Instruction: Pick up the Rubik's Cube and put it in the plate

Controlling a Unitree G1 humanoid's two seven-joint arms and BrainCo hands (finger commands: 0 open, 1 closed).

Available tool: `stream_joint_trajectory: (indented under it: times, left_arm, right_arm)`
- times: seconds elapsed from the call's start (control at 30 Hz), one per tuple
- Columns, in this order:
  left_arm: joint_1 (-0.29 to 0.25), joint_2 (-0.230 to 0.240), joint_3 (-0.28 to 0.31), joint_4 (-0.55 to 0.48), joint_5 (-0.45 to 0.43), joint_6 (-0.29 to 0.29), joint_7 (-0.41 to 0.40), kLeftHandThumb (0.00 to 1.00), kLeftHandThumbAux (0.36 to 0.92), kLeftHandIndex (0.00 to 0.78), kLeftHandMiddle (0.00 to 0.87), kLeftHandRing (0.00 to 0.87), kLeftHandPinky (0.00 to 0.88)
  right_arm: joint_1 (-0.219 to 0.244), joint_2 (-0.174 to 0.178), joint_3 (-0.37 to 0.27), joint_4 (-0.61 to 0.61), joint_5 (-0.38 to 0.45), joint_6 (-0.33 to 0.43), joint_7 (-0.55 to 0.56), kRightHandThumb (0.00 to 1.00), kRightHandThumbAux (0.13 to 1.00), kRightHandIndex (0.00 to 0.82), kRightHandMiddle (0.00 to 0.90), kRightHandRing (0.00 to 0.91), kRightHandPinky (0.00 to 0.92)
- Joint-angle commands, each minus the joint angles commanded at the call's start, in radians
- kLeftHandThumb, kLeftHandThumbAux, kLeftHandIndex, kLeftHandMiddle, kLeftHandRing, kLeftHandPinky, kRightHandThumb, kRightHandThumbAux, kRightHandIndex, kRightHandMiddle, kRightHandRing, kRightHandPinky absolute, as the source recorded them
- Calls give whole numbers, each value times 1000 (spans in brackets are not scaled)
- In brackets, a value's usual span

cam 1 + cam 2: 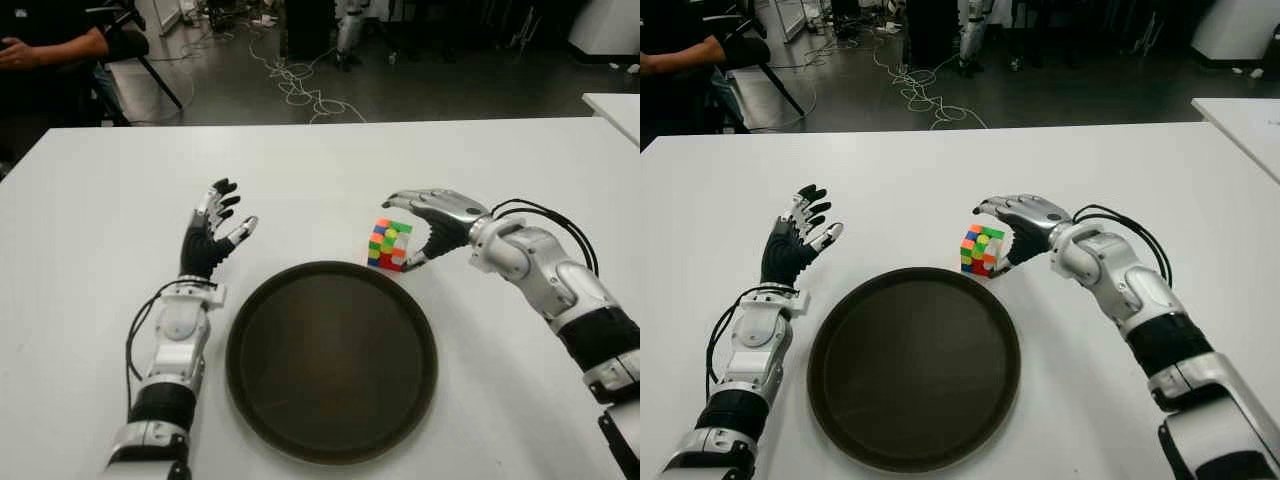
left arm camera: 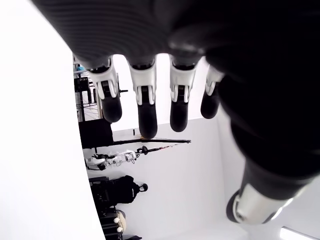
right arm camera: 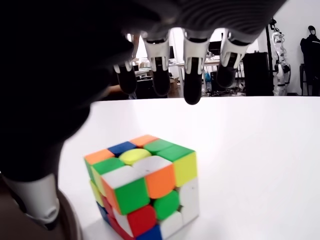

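— White tabletop [image 1: 330, 170] all round; where does the Rubik's Cube [image 1: 389, 244] sit against the right hand [image 1: 432, 222]?

— It stands on the tabletop, under the 4 arched fingers [image 3: 192, 75] and in front of the palm. The fingertips hang above and past its top face, with bare tabletop showing between them and the cube. The thumb [image 3: 32, 200] comes down beside the cube on the palm side; whether it touches the cube, I cannot tell.

— So the fingers are not pinching it?

— No. They are spread in a loose curve over it and hold nothing.

— And the plate [image 1: 331, 360]?

— Dark, round, and just beside the cube on the side nearer the robot. The cube stands at its far rim, outside it.

— What of the left hand [image 1: 210, 232]?

— It shows on the left of the plate, beyond the plate's far-left edge, palm turned inward. Its 4 fingers [image 2: 145, 112] point up and away, slightly apart, thumb out to the side toward the plate, gripping nothing.

— Anything past the fingertips?

— Beyond the tabletop's far edge, a dark floor with loose cables [image 1: 300, 85], and a person's arm [image 1: 50, 45] at the far left.
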Motion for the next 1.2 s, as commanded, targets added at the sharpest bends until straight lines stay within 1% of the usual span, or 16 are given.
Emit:
stream_joint_trajectory:
  times: [0.1,0.23,0.43,0.63,0.73,1.03,1.2]
  left_arm:
    - [4,-1,-2,-7,-1,1,-3,50,728,89,158,139,122]
    - [7,-2,-4,-16,-6,7,-11,40,737,76,145,125,104]
    - [9,-3,-2,-20,-13,23,-18,37,741,73,142,123,108]
    - [10,-6,0,-21,-14,19,-18,35,734,75,144,125,116]
    - [10,-7,-1,-25,-15,24,-17,33,732,72,143,123,114]
    - [11,-9,-2,-31,-18,28,-22,30,743,75,144,127,115]
    - [11,-8,-3,-33,-13,29,-19,28,741,82,150,129,112]
  right_arm:
    - [-12,3,12,33,-4,-10,-10,0,677,96,128,136,107]
    - [-17,0,19,46,-3,-19,-15,0,672,90,123,131,101]
    - [-26,4,26,67,-6,-20,-17,0,655,81,113,120,96]
    - [-40,13,41,128,-11,-42,-57,0,664,95,127,138,121]
    - [-43,13,46,137,-9,-50,-66,0,663,96,131,143,127]
    - [-61,28,47,216,10,-97,-99,0,663,99,138,147,126]
    - [-70,35,41,249,21,-118,-104,0,641,98,142,148,126]
